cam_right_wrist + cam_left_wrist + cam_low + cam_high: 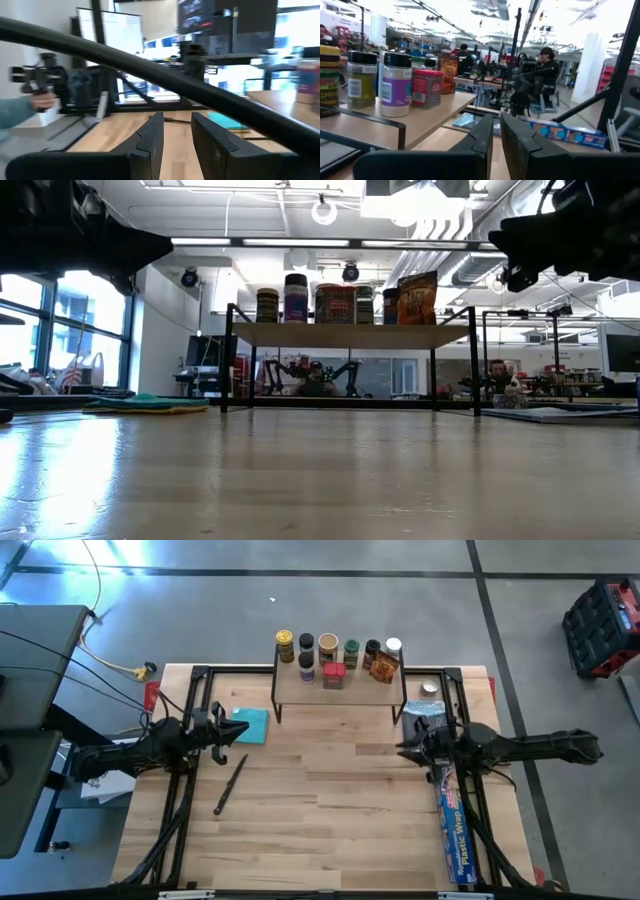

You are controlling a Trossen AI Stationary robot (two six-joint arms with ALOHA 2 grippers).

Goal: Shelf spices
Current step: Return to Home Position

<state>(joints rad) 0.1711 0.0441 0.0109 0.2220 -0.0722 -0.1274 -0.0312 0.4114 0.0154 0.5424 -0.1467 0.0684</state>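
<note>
The shelf (340, 700) stands at the table's far edge on thin black legs. On its light-wood top stand the spices: jars with yellow (285, 640), black (306, 641), tan (328, 642), green (351, 645), dark (372, 645) and white (393, 644) lids, a red box (333, 676) and a brown-orange packet (384, 667). The left wrist view shows the jars (396, 82) and the red box (426, 87) on the shelf. My left gripper (238, 730) hovers shut by the teal cloth. My right gripper (402, 750) hovers right of the shelf, slightly open (177, 130), holding nothing.
A teal cloth (250, 725) and a dark knife (230, 783) lie on the table's left half. A long blue plastic-wrap box (453, 815) lies under the right arm. A silver-lidded jar (428, 690) stands right of the shelf. People (547, 65) are in the room beyond.
</note>
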